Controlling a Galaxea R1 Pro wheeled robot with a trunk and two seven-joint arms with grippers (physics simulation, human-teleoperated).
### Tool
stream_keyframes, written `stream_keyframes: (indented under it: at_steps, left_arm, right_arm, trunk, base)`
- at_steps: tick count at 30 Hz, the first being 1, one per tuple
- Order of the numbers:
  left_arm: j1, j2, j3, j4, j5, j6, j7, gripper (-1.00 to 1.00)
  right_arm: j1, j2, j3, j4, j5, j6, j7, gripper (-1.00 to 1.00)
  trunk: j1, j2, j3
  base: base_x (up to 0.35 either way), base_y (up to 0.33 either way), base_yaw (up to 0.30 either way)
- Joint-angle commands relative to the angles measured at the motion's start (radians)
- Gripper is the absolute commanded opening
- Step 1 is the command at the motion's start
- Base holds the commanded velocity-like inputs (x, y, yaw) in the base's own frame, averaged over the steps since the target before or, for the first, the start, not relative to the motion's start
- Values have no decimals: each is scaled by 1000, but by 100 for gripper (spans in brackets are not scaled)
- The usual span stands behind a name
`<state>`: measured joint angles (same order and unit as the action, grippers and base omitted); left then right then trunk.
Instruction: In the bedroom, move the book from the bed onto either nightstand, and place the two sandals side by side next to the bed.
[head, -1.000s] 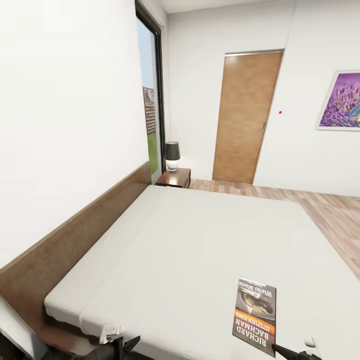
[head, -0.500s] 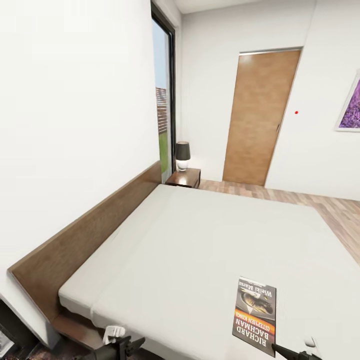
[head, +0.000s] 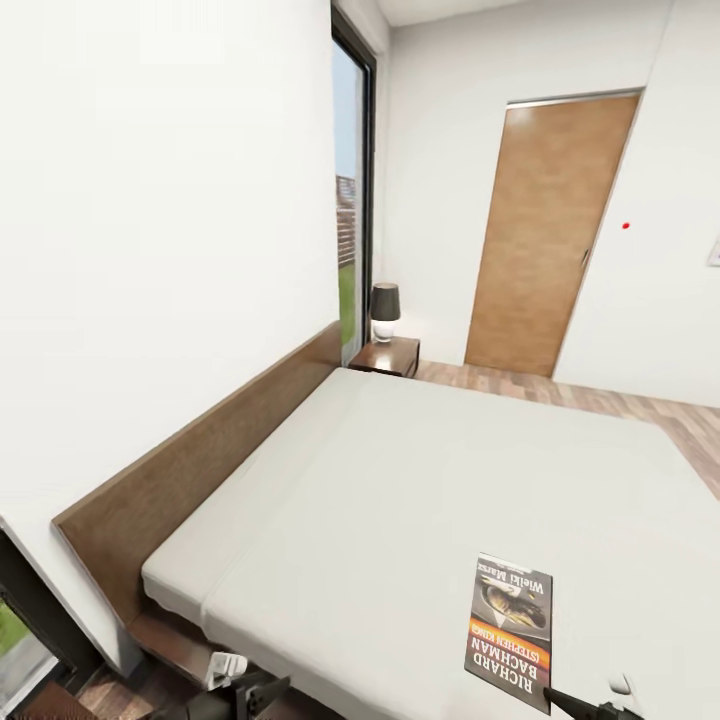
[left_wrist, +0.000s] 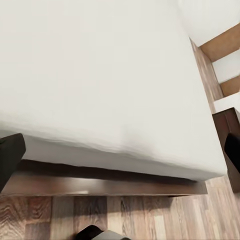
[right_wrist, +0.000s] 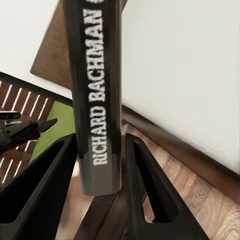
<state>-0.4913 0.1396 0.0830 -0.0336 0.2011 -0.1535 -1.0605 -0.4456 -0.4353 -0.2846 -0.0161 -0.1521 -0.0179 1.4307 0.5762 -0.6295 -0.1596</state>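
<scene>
pale grey mattress of the bed (head: 400, 480) across the frame's middle, smooth and matte, edged at left by a dark wood headboard; small glossy nightstand (head: 388, 354) at upper centre, with a lamp (head: 385, 311) on top, well apart from the book. thin, stiff paperback book (head: 510, 630) at lower right, pinched spine-out in the right gripper (right_wrist: 97, 165), fingers hugging both covers. could slide out or twist in transit, judging by the slick covers and narrow hold. left gripper (head: 245, 690) at lower left, spread apart over the bed's edge.
</scene>
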Motion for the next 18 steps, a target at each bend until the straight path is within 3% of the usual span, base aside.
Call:
stream_keyframes:
  at_steps: [1,18]
  left_arm:
    - [-1,0,8,1,-6,-4,-2,100]
    - [-1,0,8,1,-6,-3,-1,100]
  right_arm:
    - [-1,0,3,1,-6,-2,2,-100]
    - [-1,1,4,1,-6,-2,2,-100]
  trunk:
    - [0,-1,-2]
    - [0,-1,-2]
  base:
    - [0,0,147]
    - [0,-17,143]
